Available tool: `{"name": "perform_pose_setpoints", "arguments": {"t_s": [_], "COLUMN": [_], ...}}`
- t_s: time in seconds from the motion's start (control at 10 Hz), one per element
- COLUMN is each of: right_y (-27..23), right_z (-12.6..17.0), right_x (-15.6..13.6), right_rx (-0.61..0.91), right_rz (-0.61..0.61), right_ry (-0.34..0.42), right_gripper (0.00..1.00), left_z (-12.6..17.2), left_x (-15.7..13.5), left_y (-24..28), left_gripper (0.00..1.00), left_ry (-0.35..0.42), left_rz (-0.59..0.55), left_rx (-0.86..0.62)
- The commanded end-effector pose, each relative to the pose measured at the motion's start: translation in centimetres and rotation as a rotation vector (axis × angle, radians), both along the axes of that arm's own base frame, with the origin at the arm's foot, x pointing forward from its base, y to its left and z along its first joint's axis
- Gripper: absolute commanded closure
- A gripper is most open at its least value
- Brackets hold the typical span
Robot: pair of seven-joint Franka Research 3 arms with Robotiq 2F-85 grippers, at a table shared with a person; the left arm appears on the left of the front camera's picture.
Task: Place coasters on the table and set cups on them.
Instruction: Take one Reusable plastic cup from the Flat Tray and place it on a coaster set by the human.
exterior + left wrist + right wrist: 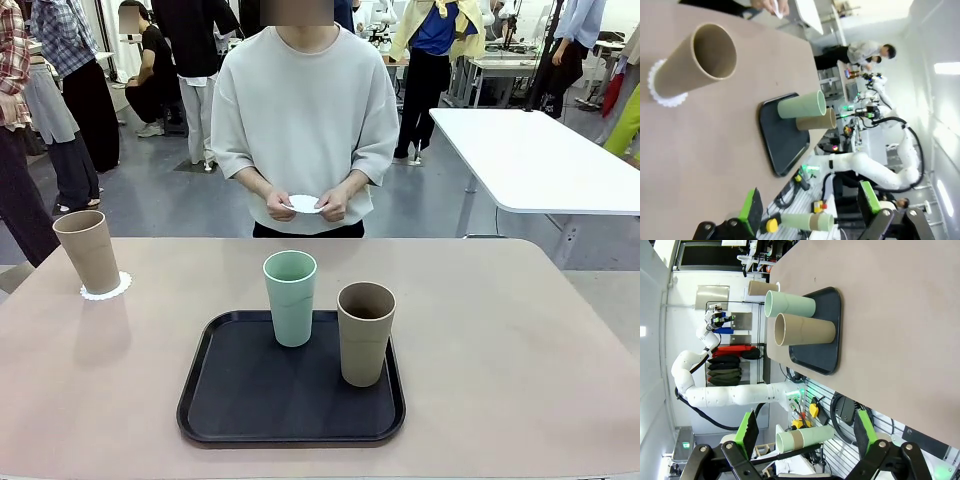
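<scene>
One tan cup (88, 250) stands on a white scalloped coaster (105, 288) at the far left of the table (520, 340). A mint green cup (290, 297) and a second tan cup (365, 332) stand on the black tray (240, 400). The person at the far side holds another coaster (304, 204) in both hands. In the left wrist view my left gripper (810, 207) is open and empty, off the table's edge, well back from the tan cup (697, 62) on its coaster (660, 92). My right gripper (806, 430) is also open and empty, back from the tray's tan cup (805, 330) and mint cup (790, 304).
The tray (827, 355) lies near the robot's side of the table, in the middle. Bare tabletop spreads to its left and right. A white table (540, 160) stands behind on the right. Other people stand farther back.
</scene>
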State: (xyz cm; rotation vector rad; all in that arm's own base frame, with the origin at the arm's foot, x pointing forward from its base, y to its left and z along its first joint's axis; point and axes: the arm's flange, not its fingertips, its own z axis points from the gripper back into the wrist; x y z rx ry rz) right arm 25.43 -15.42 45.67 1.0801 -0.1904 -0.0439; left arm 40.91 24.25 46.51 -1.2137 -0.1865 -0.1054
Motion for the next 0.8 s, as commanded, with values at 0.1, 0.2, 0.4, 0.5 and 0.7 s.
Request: {"name": "perform_pose_setpoints", "arguments": {"t_s": [0.1,0.2,0.4,0.5,0.7], "right_y": [0.03,0.03,0.03,0.03,0.03], "right_z": [0.04,0.04,0.04,0.04,0.04], "right_x": [0.02,0.02,0.02,0.02,0.02], "right_rx": [0.014,0.014,0.014,0.014,0.014], "right_rz": [0.006,0.006,0.006,0.006,0.006], "right_ry": [-0.01,-0.01,-0.01,-0.01,-0.01], "right_gripper": [0.0,0.0,0.0,0.0,0.0], "left_z": [0.19,0.19,0.19,0.19,0.19], "left_x": [-0.19,-0.19,-0.19,-0.19,-0.19], "left_y": [-0.07,-0.07,-0.07,-0.07,-0.07], "left_gripper": [0.0,0.0,0.0,0.0,0.0], "left_ry": [-0.006,-0.006,-0.006,-0.006,-0.006], "left_rz": [0.004,0.004,0.004,0.004,0.004], "left_rx": [-0.007,-0.007,-0.007,-0.007,-0.007]}}
